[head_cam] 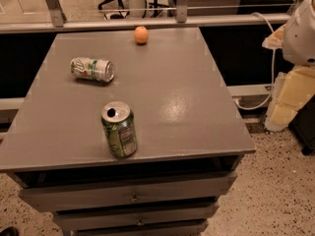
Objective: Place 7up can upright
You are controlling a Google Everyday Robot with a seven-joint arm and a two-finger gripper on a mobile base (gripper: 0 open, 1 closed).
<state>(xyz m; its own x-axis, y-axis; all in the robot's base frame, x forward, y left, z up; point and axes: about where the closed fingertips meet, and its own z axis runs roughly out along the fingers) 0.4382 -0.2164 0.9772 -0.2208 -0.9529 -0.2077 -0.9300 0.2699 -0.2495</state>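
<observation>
- The 7up can (92, 69) is lying on its side on the far left part of the table (197, 112), with one silver end facing right. It is not yet standing upright.
- The gripper is showing in this view. Its pale fingers and a white rounded robot part (301, 31) are intruding at the right edge, well apart from the can. The pincer is wide open and holding nothing.
- Risk: the can is resting as a cylinder on a smooth top, so an off-centre touch is likely to be sending it rolling toward the back or the front of the table.
- Risk: a darker green can (119, 129) is standing upright near the front edge. A reach crossing the table low could be knocking it over, or it could be mistaken for the target.
- Risk: if the can is let go while leaning, it is likely to be tipping back onto its side.
- An orange (141, 35) is sitting near the far edge, well apart from both cans and posing little hazard.
- Hidden: the can's left end and underside are facing away, so any dent or opening is going unconfirmed. Its print is too small to be read.
- Cut off: the robot part is running out of frame, and the pale blocky shapes (290, 102) beneath it are the gripper's fingers.
</observation>
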